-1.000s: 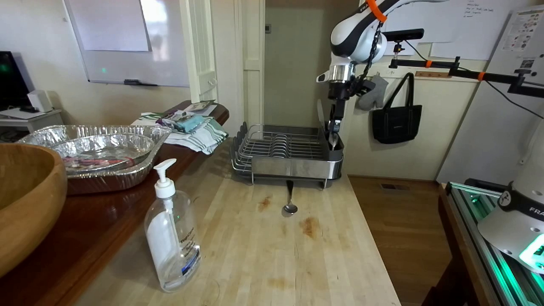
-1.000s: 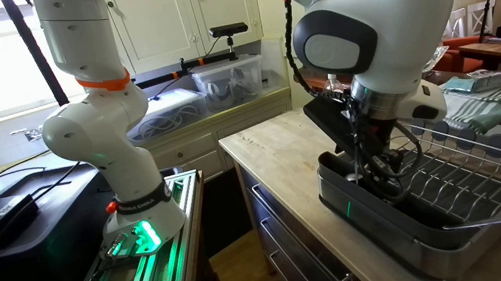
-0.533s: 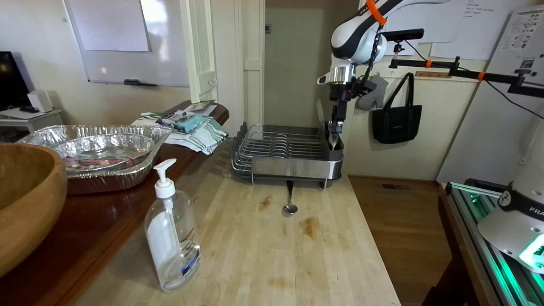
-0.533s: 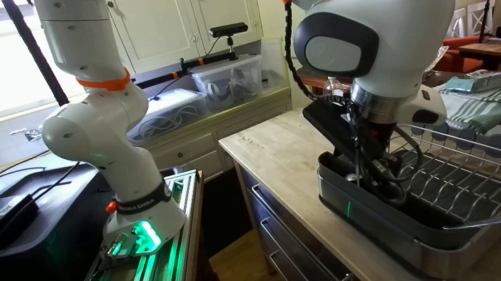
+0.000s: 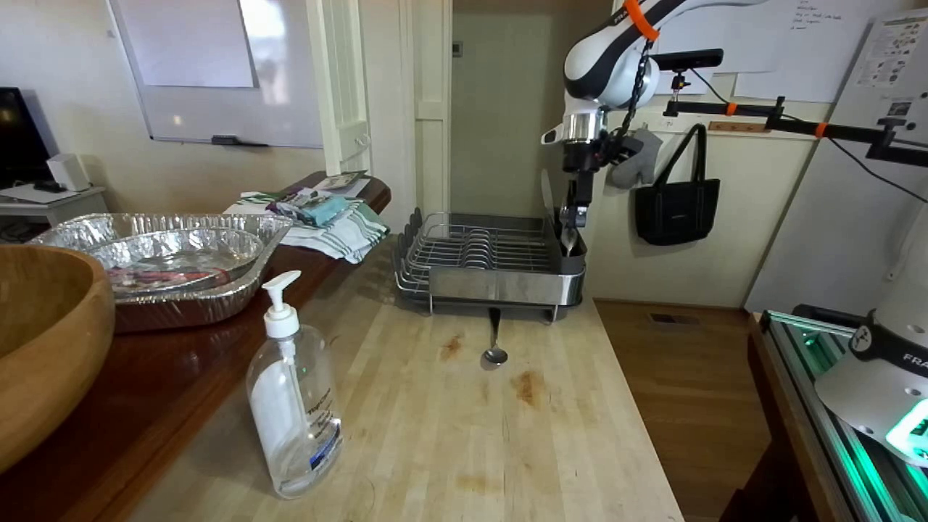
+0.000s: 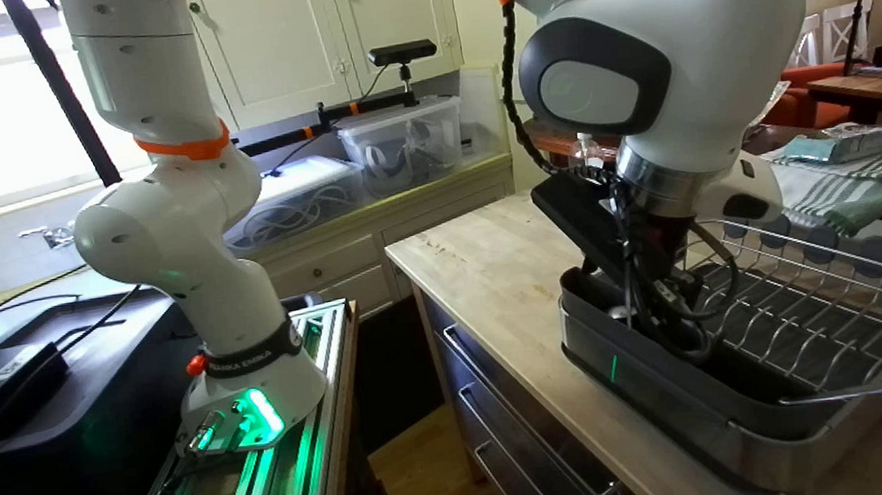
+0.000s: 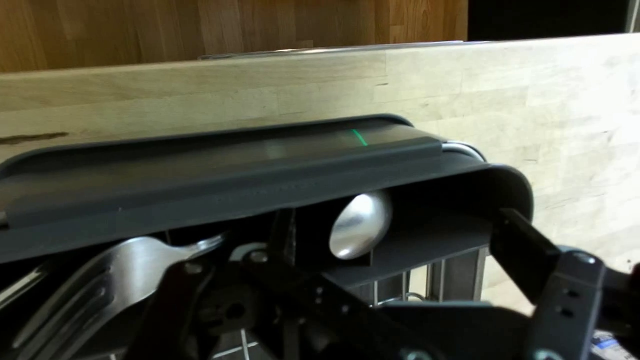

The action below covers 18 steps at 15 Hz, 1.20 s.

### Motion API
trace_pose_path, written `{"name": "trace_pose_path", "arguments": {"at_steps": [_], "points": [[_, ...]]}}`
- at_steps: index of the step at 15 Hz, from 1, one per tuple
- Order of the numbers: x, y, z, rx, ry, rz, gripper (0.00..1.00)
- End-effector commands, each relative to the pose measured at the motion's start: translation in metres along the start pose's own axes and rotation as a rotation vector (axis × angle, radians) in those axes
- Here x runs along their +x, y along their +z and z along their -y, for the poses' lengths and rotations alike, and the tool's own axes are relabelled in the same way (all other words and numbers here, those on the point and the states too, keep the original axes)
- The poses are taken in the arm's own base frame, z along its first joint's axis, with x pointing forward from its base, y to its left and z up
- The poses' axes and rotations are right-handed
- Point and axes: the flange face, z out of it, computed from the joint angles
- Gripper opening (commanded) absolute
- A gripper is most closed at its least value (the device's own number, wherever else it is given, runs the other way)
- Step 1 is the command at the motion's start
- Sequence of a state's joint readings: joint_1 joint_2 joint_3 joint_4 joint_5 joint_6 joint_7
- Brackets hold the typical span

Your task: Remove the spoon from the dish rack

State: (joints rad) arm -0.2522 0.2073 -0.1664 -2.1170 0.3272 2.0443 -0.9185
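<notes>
While the end effector (image 7: 394,212) has shifted only slightly during the last second, the dish rack (image 5: 500,286) has not moved, so I judge this to be fine alignment. To the left of the utensil holder (image 5: 569,265), in an exterior view, another spoon (image 5: 495,355) lies on the tabletop (image 5: 536,457); I take the spoon (image 7: 361,226) inside the holder as the one to remove. In the wrist view, a fork (image 7: 135,270) leans in the holder; next comes one finger (image 7: 286,235) over its opening, then the spoon, with its bowl up, and last the second finger (image 7: 525,245), overlapping the holder's rounded end; I cannot tell whether it touches. The fingers stand widely apart, one on each side of the bowl, and grip nothing. So, I believe, the spoon is ready to be grasped; closing must avoid the holder's wall.
</notes>
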Motion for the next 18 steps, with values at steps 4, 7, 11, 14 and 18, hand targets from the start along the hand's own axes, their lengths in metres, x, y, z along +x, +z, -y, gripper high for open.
{"name": "trace_pose_path", "arguments": {"at_steps": [4,7,11,14,18], "points": [[-0.001,0.004,-0.002,0.072,0.006,0.055,1.0],[0.001,0.005,-0.001,0.084,0.007,0.065,0.95],[0.005,0.005,0.002,0.083,0.006,0.065,0.95],[0.007,0.005,0.005,0.08,0.004,0.059,0.99],[0.012,0.005,0.007,0.078,-0.003,0.052,1.0]]}}
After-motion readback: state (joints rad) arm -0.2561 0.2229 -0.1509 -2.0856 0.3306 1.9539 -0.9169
